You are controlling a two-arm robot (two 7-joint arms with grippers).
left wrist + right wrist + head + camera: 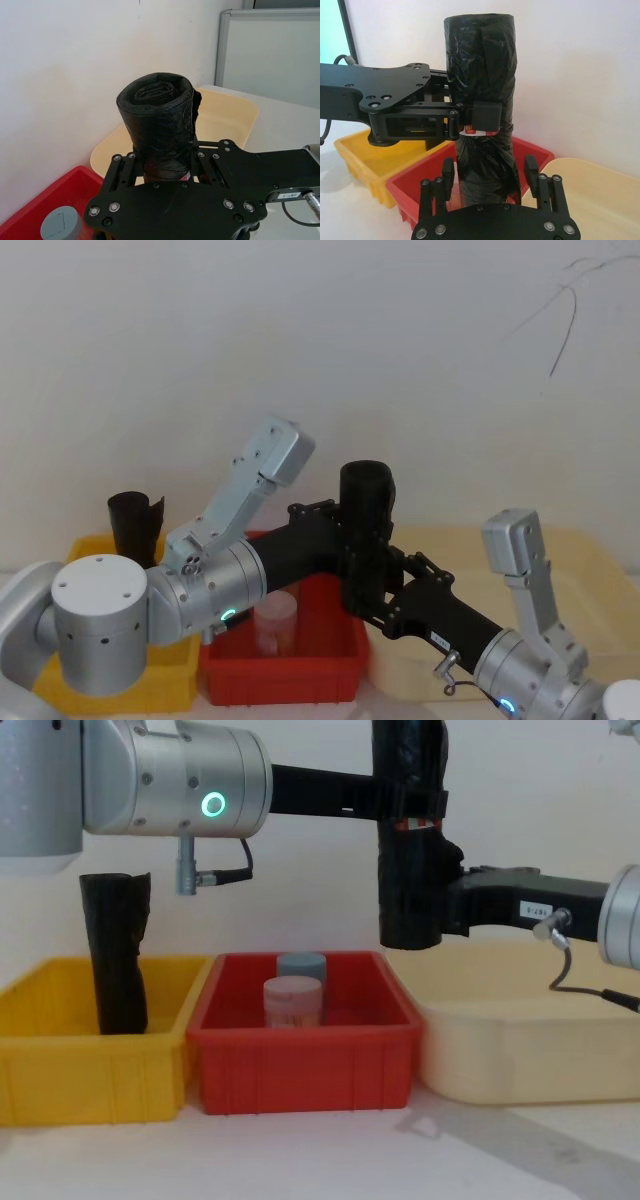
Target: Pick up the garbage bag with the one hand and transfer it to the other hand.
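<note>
The garbage bag point(410, 890), a tall black roll with a red-and-white label band, hangs upright in the air over the edge between the red bin and the cream tub. My left gripper point(410, 812), the stickerless one on the thick silver arm, is shut on the bag at the label band point(472, 131). Lower down, my right gripper point(488, 167), which carries a white sticker point(533, 908), stands open with one finger on each side of the bag's lower part and a small gap on both sides. In the head view the bag point(365, 510) stands between both grippers.
A yellow bin point(90, 1070) at the left holds a second black roll point(115, 950) with no label. The red bin point(300, 1070) in the middle holds two jars point(293, 1002). A cream tub point(520, 1050) sits at the right. A white wall stands close behind.
</note>
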